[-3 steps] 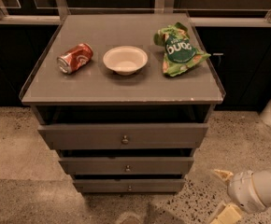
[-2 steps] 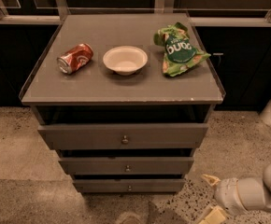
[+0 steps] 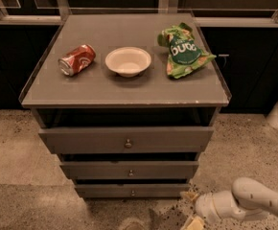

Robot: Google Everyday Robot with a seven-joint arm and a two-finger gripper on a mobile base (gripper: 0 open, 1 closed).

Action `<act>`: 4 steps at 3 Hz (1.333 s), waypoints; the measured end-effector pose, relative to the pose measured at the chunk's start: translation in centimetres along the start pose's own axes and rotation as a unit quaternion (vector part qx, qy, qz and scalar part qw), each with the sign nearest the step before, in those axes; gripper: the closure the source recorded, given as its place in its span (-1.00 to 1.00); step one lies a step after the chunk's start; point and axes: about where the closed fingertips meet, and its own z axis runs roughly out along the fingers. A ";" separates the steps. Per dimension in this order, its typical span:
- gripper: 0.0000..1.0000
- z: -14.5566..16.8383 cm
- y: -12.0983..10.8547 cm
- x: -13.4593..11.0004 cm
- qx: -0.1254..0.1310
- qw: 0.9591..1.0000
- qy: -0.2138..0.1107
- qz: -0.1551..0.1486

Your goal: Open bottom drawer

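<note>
Bring gripper (image 3: 191,209), low at bottom right, spread wide and empty, leftward to the small knob (image 3: 133,192) centred on the bottom drawer (image 3: 105,191), lowest of three at bottom centre. Close squarely round it, then pull straight outward.

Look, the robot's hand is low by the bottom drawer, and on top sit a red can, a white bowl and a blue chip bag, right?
Almost. The chip bag is green, not blue; the camera view shows it. The rest holds: the red can and white bowl sit on top, and the gripper hangs low near the floor, open, beside the bottom drawer.
</note>
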 end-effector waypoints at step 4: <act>-1.00 11.8 -10.5 7.5 0.076 0.995 -0.058 0.016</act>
